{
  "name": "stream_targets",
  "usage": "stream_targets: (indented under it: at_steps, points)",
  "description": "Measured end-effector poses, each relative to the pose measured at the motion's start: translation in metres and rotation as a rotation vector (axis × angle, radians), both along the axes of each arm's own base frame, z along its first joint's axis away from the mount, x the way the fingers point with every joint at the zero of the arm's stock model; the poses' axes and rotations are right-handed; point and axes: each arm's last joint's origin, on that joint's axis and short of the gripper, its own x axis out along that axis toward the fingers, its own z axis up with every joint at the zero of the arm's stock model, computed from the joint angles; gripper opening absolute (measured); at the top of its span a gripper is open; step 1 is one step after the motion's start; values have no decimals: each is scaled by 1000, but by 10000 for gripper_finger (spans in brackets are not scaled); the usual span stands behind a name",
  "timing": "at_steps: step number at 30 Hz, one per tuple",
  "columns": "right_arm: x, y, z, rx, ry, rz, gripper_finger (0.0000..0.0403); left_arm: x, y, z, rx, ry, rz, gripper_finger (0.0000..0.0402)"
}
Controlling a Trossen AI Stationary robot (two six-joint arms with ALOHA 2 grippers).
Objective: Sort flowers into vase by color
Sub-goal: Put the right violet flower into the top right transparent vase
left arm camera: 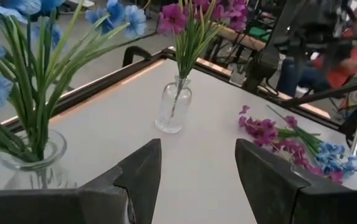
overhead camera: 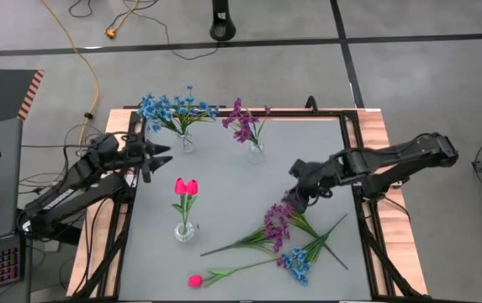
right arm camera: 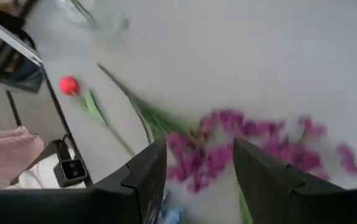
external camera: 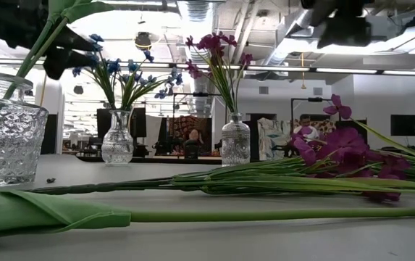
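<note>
Three small glass vases stand on the grey table: one with blue blooms (overhead camera: 176,109), one with purple blooms (overhead camera: 247,120), one with pink-red tulips (overhead camera: 186,187). Loose stems lie flat near the table's near right: two purple stems (overhead camera: 276,220), a blue stem (overhead camera: 295,263) and a tulip (overhead camera: 195,281). My right gripper (overhead camera: 295,199) hangs open well above the loose purple blooms (right arm camera: 228,142), its fingers on either side of them in the right wrist view (right arm camera: 198,149). My left gripper (overhead camera: 160,156) is open and empty beside the blue vase (left arm camera: 33,169).
The table has a black frame (overhead camera: 367,126) around it. The purple vase (left arm camera: 173,109) stands ahead of my left gripper (left arm camera: 198,149). The tulip vase (external camera: 4,141) and the loose tulip's stalk (external camera: 214,214) fill the near side. Bare table lies in the middle.
</note>
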Motion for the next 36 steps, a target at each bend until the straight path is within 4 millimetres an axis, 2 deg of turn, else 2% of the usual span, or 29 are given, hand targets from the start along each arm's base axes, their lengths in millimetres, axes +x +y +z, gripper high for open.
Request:
stream_targets:
  at_steps: [5,10,17,30,36]
  points:
    - [2,21,-20,28,160,-16,210,3,0,-6,-7,4,-6,192]
    - [11,42,-44,16,276,-6,210,4,-1,-4,6,-11,-19,192]
    - [18,60,-77,12,458,-6,210,5,-2,-4,6,-11,-35,192]
    - [27,65,-124,-67,716,-18,210,5,-2,-5,9,-7,-15,192]
    - [33,64,-141,-90,769,-18,210,5,-2,-5,9,-7,-14,192]
